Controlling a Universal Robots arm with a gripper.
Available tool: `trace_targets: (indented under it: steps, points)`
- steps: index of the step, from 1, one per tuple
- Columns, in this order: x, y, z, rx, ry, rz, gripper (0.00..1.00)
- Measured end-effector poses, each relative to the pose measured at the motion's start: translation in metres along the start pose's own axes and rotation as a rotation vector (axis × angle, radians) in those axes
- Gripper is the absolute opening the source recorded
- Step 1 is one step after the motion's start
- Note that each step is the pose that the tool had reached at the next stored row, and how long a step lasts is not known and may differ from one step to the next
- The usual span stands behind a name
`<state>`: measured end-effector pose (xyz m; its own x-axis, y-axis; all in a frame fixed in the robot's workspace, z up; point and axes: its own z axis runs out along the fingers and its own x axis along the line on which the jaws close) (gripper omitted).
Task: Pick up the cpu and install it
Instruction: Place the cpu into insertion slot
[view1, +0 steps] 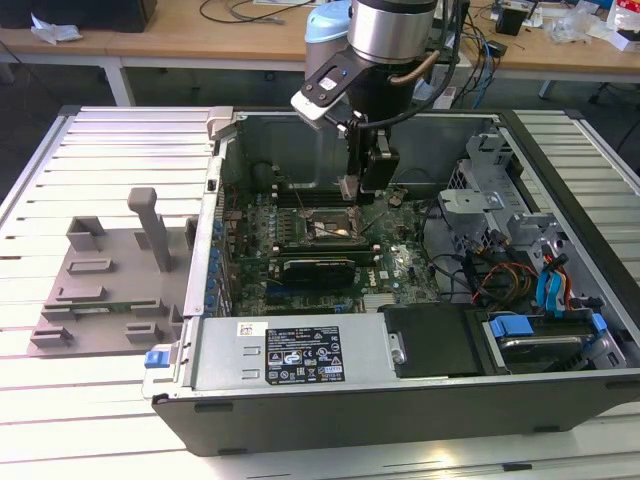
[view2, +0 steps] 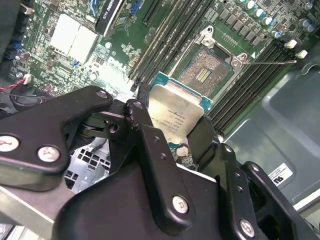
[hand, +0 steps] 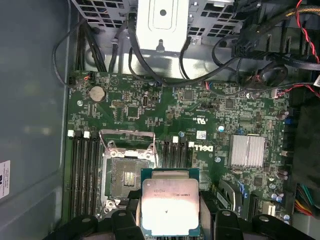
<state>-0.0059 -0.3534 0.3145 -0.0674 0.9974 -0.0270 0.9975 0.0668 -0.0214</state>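
Clearly the tool is clamped on the cpu by two opposite edges, holding it over the board, just beside the open socket. The cpu is likely light, stiff, thin and slippery-topped, with a fragile underside. An edge grip suits it.
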Motion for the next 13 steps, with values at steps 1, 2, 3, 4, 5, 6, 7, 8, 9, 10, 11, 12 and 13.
trace_targets:
  steps: [1, 2, 3, 4, 5, 6, 7, 8, 9, 10, 11, 12, 13]
  points:
    - [0.0002, 0.0, 0.0003, -0.0001, 0.0001, 0.0, 0.55]
    - [0.0005, 0.0, 0.0004, -0.0001, 0.0002, 0.0, 0.55]
    - [0.0008, 0.0, 0.0004, 0.0, 0.0, 0.0, 0.55]
    - [0.0012, 0.0001, 0.0005, 0.0, 0.0, 0.0, 0.55]
    - [0.0016, 0.0001, 0.0006, 0.0, 0.0001, 0.0, 0.55]
    - [0.0023, 0.0002, 0.0012, -0.0001, 0.0001, 0.0, 0.55]
    - [0.0027, 0.0002, 0.0017, 0.0, 0.0001, 0.0, 0.55]
    - [0.003, 0.0002, 0.0022, 0.0, 0.0, 0.0, 0.55]
    - [0.0033, 0.0003, 0.0029, 0.0, 0.0001, 0.0, 0.55]
    - [0.0036, 0.0003, 0.0037, 0.0, -0.0001, 0.0, 0.55]
    - [0.0038, 0.0003, 0.0041, 0.0, -0.0001, 0.0, 0.55]
    - [0.0038, 0.0003, 0.0044, 0.0, -0.0001, 0.0, 0.55]
    - [0.0039, 0.0003, 0.0048, 0.0, 0.0, 0.0, 0.55]
